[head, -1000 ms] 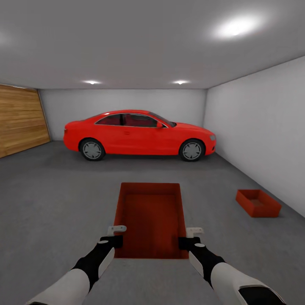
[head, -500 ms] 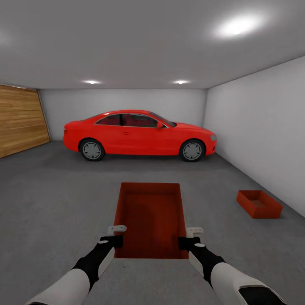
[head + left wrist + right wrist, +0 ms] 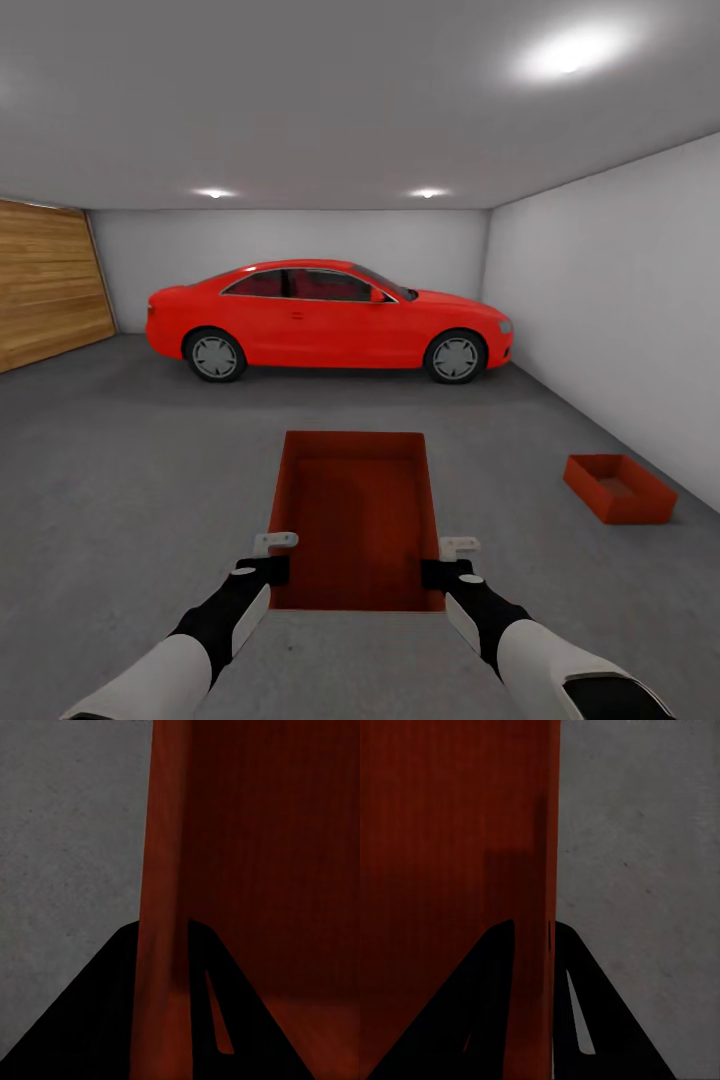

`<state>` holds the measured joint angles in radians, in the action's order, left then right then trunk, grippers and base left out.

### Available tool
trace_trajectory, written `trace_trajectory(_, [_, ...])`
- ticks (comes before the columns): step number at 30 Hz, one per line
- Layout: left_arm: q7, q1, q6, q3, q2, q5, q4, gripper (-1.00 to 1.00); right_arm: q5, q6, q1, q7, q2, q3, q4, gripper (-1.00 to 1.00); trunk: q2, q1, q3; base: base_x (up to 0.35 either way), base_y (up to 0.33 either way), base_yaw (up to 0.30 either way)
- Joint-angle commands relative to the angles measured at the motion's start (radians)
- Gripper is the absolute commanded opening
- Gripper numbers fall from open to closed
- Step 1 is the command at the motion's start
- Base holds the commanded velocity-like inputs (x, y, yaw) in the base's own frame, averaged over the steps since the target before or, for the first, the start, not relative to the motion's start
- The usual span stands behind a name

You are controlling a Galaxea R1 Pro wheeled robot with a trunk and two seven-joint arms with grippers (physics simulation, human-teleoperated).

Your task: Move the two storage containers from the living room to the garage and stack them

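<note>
A storage container [image 3: 357, 515] is hanging at 12 o'clock above the concrete floor [image 3: 120, 480]. A second container [image 3: 619, 488] is sitting at 2 o'clock beside the wall [image 3: 620, 320]. The car [image 3: 328, 318] is standing behind, slatted door [image 3: 48, 282] at 10 o'clock.

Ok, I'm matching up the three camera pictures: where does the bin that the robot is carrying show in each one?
Head view: the carried bin sits low in the middle, between both claws.
Left wrist view: its wall runs up the middle, with the inside of the bin beside it.
Right wrist view: its wall again runs up the middle.
Shared landmark: the grey concrete floor beside the bin.
</note>
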<state>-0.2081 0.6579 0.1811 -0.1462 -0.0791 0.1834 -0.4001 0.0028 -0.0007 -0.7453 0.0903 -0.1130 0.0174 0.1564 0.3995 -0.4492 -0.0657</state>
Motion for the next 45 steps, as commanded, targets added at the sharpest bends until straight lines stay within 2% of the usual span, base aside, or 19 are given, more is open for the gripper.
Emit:
trace_trajectory(1, [-0.008,0.0,0.006,0.005,0.001,0.007,0.0,-1.0,0.013,0.0,0.0,0.007,0.0,-0.013,0.003,-1.0,0.001,-0.001,0.0,0.319,0.0,0.0])
trace_trajectory(13, [-0.008,0.0,0.006,0.005,0.0,0.007,0.0,-1.0,0.011,-0.001,0.0,0.006,0.001,-0.014,0.002,-1.0,0.001,-0.001,0.0,0.321,0.0,0.089])
trace_trajectory(45, [-0.008,0.0,0.006,0.005,0.001,0.007,0.001,-1.0,0.011,-0.001,0.0,0.008,0.001,-0.013,0.003,-1.0,0.001,-0.001,0.0,0.322,0.0,0.002])
